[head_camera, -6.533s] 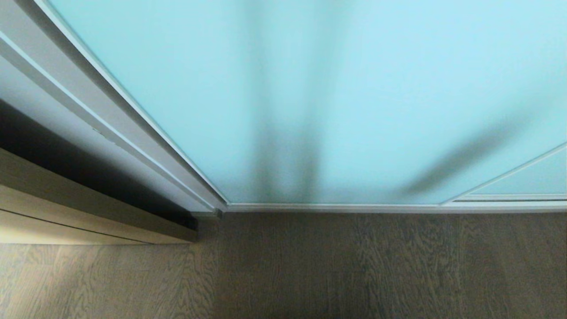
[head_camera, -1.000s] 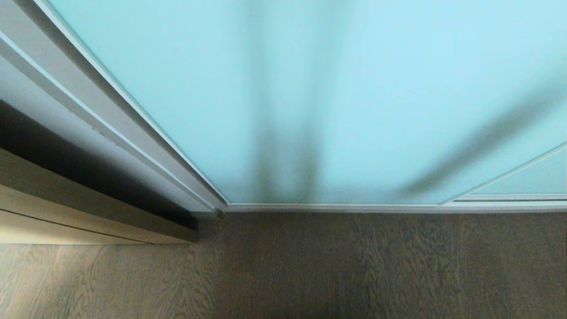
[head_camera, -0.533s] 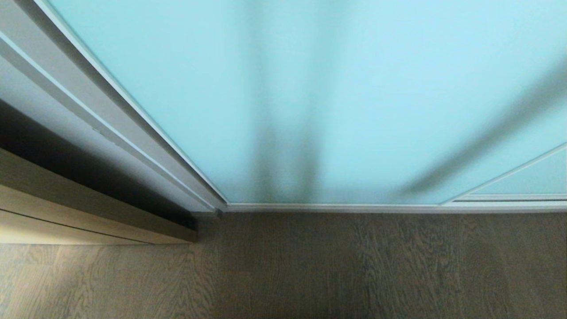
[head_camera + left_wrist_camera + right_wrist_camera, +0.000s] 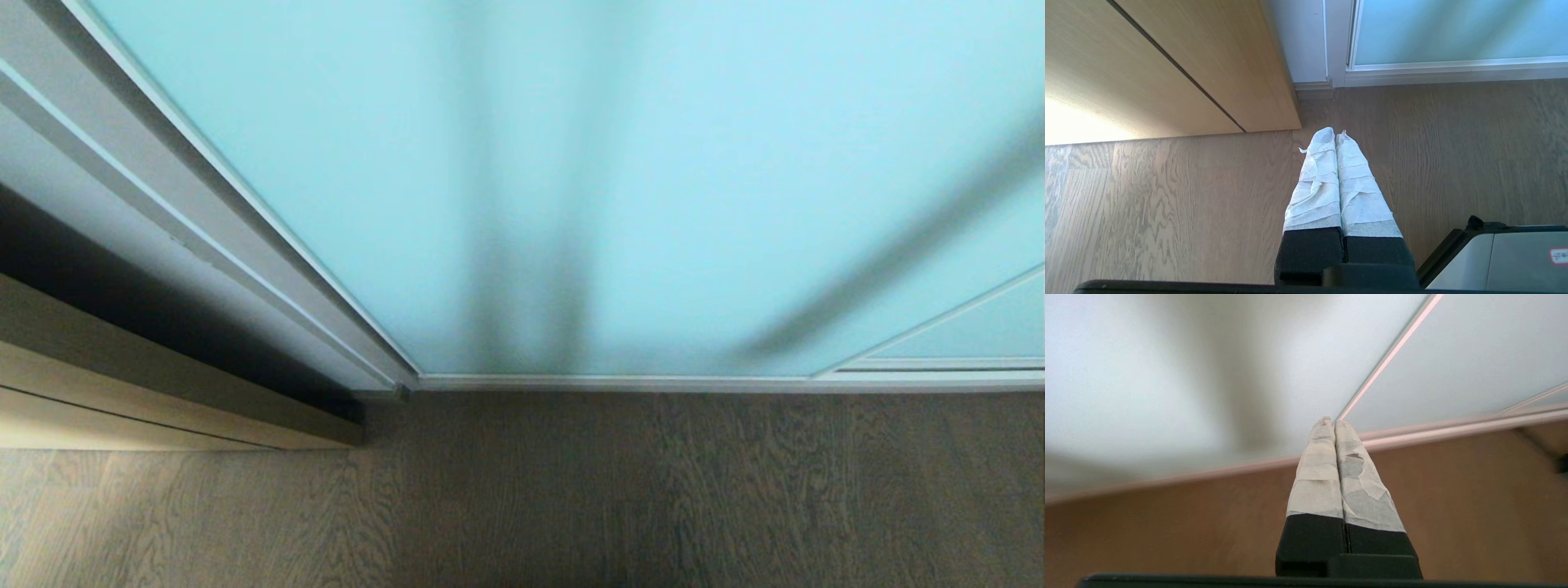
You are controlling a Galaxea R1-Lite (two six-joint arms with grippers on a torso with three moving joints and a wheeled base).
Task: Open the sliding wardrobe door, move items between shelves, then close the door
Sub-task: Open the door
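The sliding wardrobe door (image 4: pixel 653 163), a tall panel of pale aqua frosted glass in a slim silver-white frame, stood shut straight ahead of the robot, its bottom rail meeting the grey-brown wood-grain floor (image 4: pixel 653 490). To the robot's left, past a pale grey jamb, ran a tan wood-grain cabinet front (image 4: pixel 1167 61). To the right, a second frosted panel (image 4: pixel 980 335) met the door at a thin pale frame edge.

The left gripper (image 4: pixel 1336 136) hung low over the floor near the jamb's foot, its tape-wrapped fingers pressed together with nothing between them. The right gripper (image 4: pixel 1331 421) pointed toward the thin vertical frame edge between the two glass panels, near the bottom rail; its taped jaws were likewise closed and empty. Whether its tips touched the glass could not be told from the wrist view, which was smeared.

No shelves or cushion were in view; presumably they lay behind the glass. The panel would likely be heavy, stiff and smooth, and breakable if jabbed, so flat glass offered poor purchase. The better hold seemed the metal frame stile at the door's edge, where closed fingertips could hook or press sideways and let the door roll along its track.
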